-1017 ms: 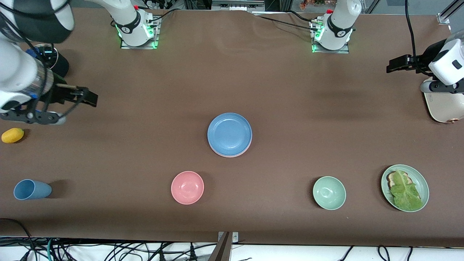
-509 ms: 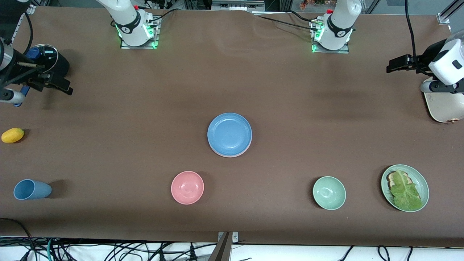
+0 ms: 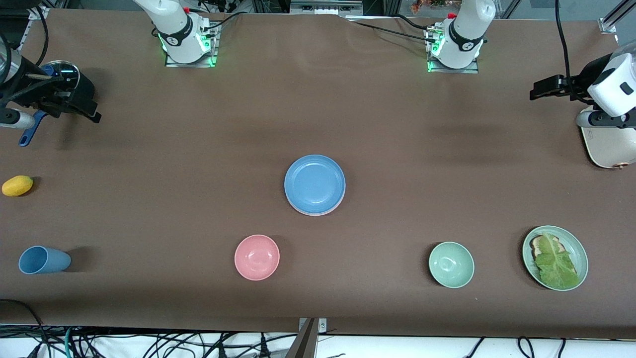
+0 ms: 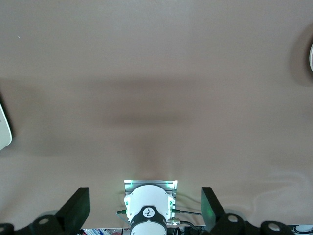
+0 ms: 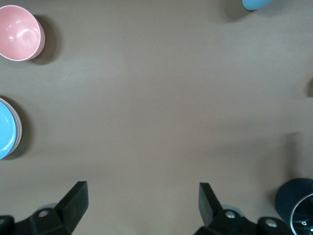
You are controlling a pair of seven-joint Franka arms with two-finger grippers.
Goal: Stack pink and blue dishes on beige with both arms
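The sky blue plate point(image 3: 314, 183) tops a stack at the table's middle. A thin pink plate rim point(image 3: 318, 213) shows under it. The beige plate is hidden. My right gripper point(image 3: 78, 108) hangs open and empty over the right arm's end of the table, beside a black pot point(image 3: 74, 82). In the right wrist view the right gripper point(image 5: 142, 203) has bare table between its fingers, and the blue plate point(image 5: 7, 130) sits at the frame's edge. My left gripper point(image 3: 540, 91) hangs open and empty at the left arm's end, next to the toaster point(image 3: 608, 146). The left gripper point(image 4: 145, 208) frames the left arm's base.
Nearer the front camera stand a pink bowl point(image 3: 257, 257), a green bowl point(image 3: 451, 264), a green plate with lettuce on toast point(image 3: 555, 257) and a tipped blue cup point(image 3: 42, 260). A yellow lemon point(image 3: 17, 185) lies at the right arm's end.
My right gripper has drawn back from over the table above the lemon toward the black pot at its end. The left arm and the plates have not moved.
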